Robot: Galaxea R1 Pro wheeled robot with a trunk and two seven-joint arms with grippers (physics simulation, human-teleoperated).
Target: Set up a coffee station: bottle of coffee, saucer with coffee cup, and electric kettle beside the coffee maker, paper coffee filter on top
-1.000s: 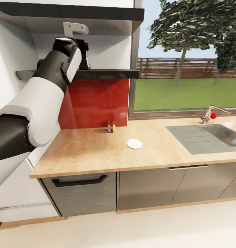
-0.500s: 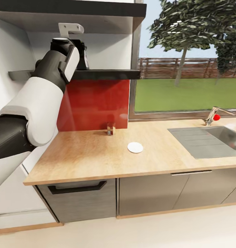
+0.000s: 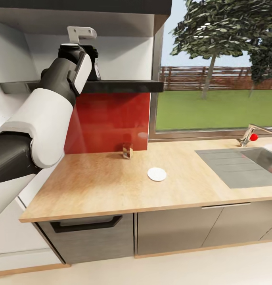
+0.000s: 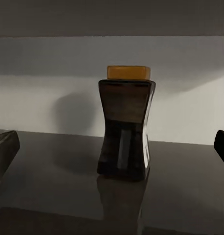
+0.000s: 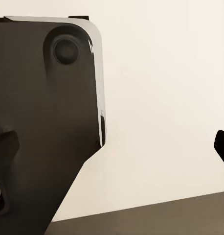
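Jar [image 4: 125, 129] upright on the dark shelf [image 4: 190, 196], between the left fingers [image 4: 4, 152], which are spread wide and not touching it. Right fingers [image 5: 222, 144] parted. Saucer [image 3: 156, 174] on the counter [image 3: 92, 186].

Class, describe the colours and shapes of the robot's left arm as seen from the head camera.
The left arm is made of thick rounded segments: a dark grey lower section, a glossy white cylindrical middle, then a black section with a white side panel. A black round-capped wrist follows, topped by a pale grey bracket. No cables or markings are visible.
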